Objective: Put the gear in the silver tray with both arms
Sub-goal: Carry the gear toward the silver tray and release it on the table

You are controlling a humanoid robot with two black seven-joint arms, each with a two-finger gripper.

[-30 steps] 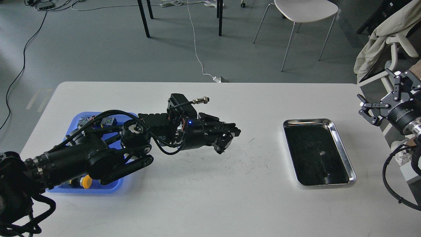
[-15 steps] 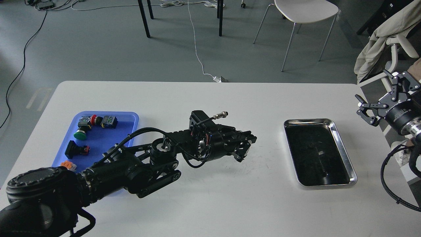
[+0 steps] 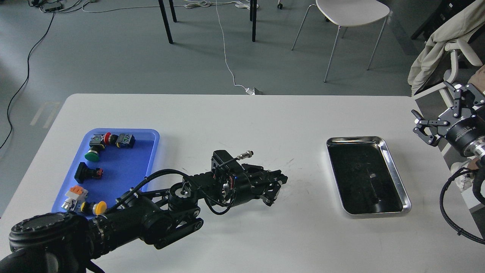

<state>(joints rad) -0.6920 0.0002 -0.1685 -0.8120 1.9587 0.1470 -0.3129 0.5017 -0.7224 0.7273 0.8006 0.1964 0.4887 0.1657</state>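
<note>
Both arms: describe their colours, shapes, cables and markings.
The left arm is matte black with round joint housings, looping black cables and a silver connector plug; its tool is a black claw. The right arm shows a silver ring, white lettering, a ribbed black cable and a black claw tool.

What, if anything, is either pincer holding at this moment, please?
The right pincer is open and empty. The left pincer is too dark to tell whether it holds anything.

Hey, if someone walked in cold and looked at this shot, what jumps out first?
A big black left arm stretches across the white table, its claw near the middle. On the left sits a blue tray with colourful buttons, on the right a shiny silver tray that looks empty.
</note>
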